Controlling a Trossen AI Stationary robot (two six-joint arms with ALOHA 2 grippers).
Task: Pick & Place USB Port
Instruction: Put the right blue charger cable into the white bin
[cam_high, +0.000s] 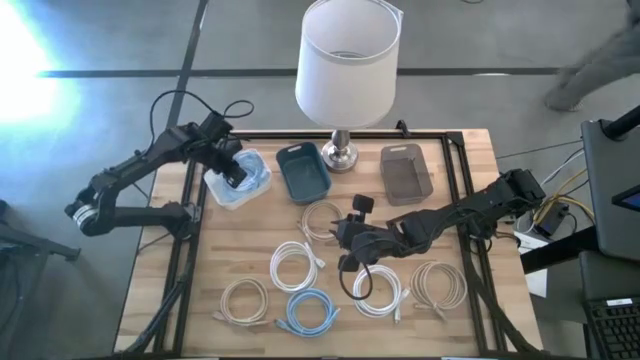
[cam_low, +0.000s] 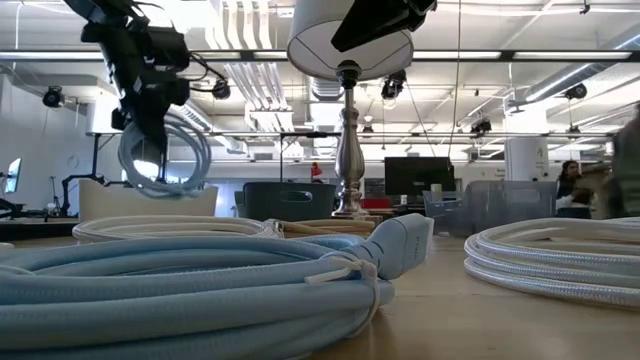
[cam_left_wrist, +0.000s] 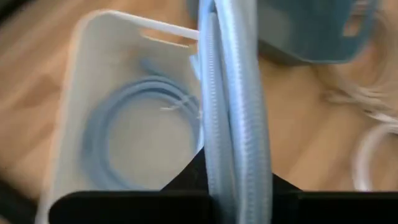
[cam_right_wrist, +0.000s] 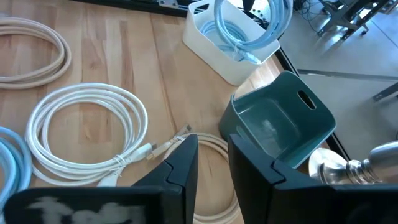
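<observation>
At six o'clock on the wooden table (cam_high: 470, 150), nearest the front edge, lies a light blue coiled cable (cam_high: 308, 310), with white and beige coils beside it: a beige one at seven o'clock (cam_high: 244, 299), a white one just above it (cam_high: 294, 266), a white one at five o'clock (cam_high: 380, 290) and a beige one further right (cam_high: 440, 285). Near the table's centre the right gripper (cam_high: 345, 238) reaches in from three o'clock, well above the wood beside a cream coil (cam_high: 322, 220); in its wrist view the jaws stand slightly apart with nothing between them. Further back, at twelve o'clock, stands a lamp (cam_high: 346, 70) with a white shade and a metal base, flanked by a dark blue bin (cam_high: 303, 170) at eleven o'clock and a grey bin (cam_high: 406, 171) at one o'clock. At ten o'clock, in the far left corner, the left gripper (cam_high: 233, 172) hangs over the white bin (cam_high: 228, 195), its jaws clamped on a pale blue cable loop (cam_left_wrist: 236, 124) that dangles above the bin's opening. Another blue coil (cam_left_wrist: 134, 140) lies in the bottom of that bin.
</observation>
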